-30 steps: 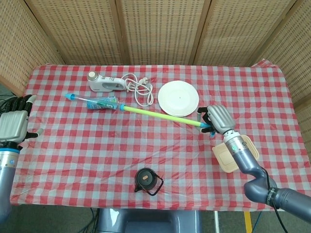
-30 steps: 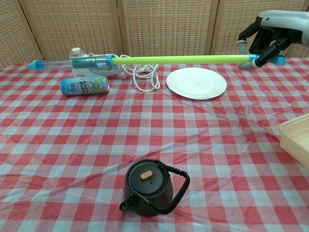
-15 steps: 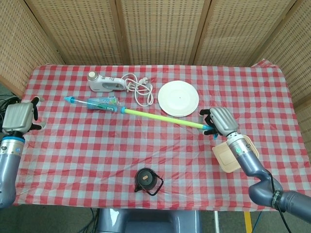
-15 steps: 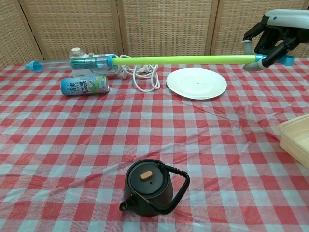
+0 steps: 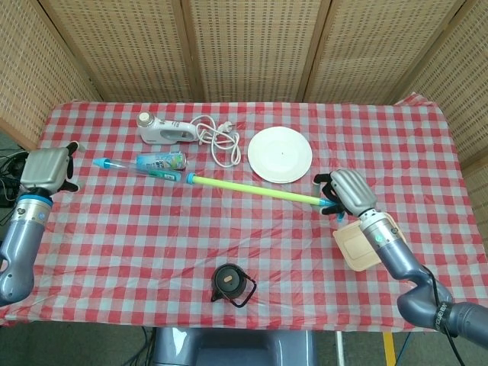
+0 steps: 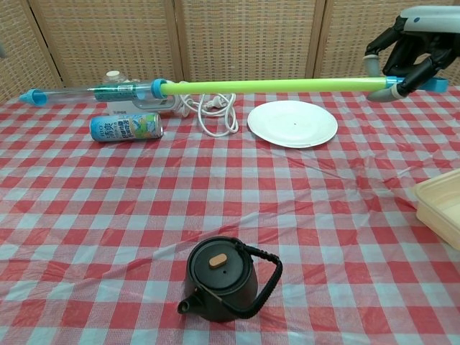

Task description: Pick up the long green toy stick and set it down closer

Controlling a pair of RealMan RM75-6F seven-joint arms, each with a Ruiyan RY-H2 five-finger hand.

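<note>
The long green toy stick (image 5: 252, 187) (image 6: 273, 85) hangs level above the table, its clear blue-tipped end pointing left past the can. My right hand (image 5: 345, 192) (image 6: 411, 54) grips its blue handle end at the right, fingers curled around it. My left hand (image 5: 46, 168) sits off the table's left edge in the head view with fingers curled in, holding nothing; the chest view does not show it.
A white plate (image 5: 280, 155) (image 6: 292, 123), a drink can (image 6: 126, 126), a white handheld appliance with coiled cord (image 5: 169, 131) lie at the back. A black kettle (image 6: 221, 279) stands near the front. A beige lunch box (image 5: 358, 245) sits at the right.
My right hand has barely moved the stick's handle end, with its far tip swinging left. My left hand has moved slightly back and inward along the left table edge.
</note>
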